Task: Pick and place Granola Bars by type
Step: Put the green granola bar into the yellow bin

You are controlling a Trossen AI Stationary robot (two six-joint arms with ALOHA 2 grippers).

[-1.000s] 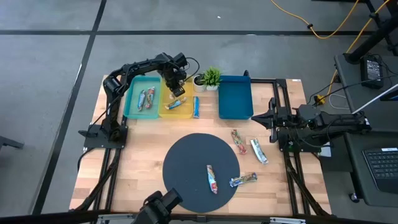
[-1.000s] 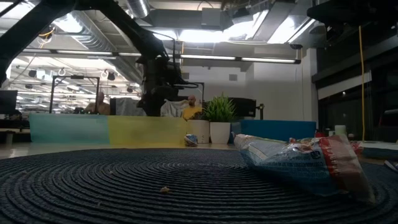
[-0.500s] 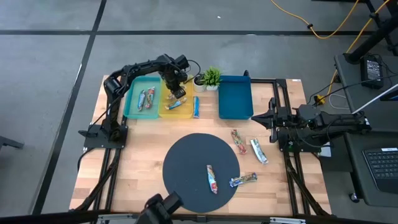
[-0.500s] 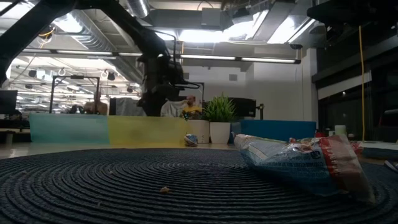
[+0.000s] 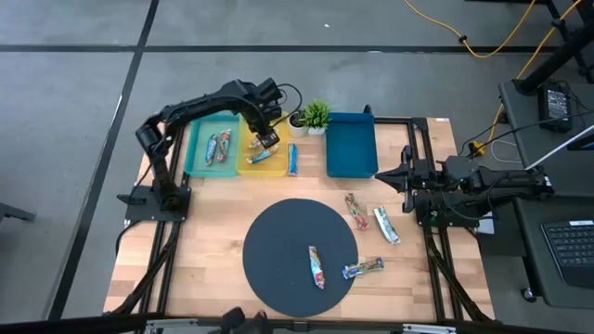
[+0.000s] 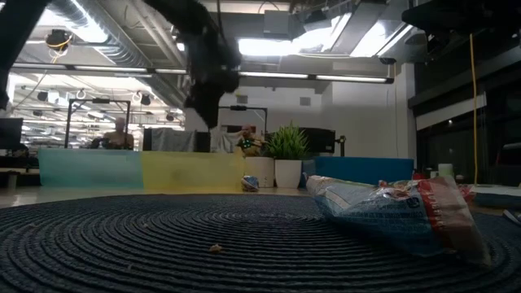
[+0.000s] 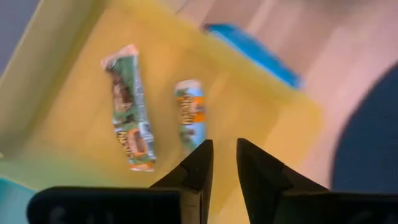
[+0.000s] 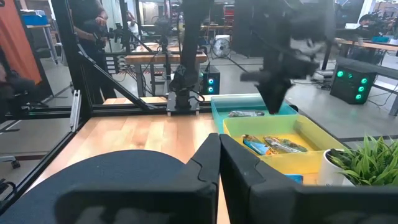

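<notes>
Yellow tray [image 5: 263,160] has 2 bars [image 7: 130,118]; L gripper [image 5: 264,130] hangs above it, fingers slightly apart, empty.
Next: lift clear of tray wall, swing to loose bars on mat [image 5: 316,266] & table [image 5: 385,224], grab mid-wrapper, match type. R gripper [image 8: 219,149] parked at right edge, fingers clenched, empty.
</notes>
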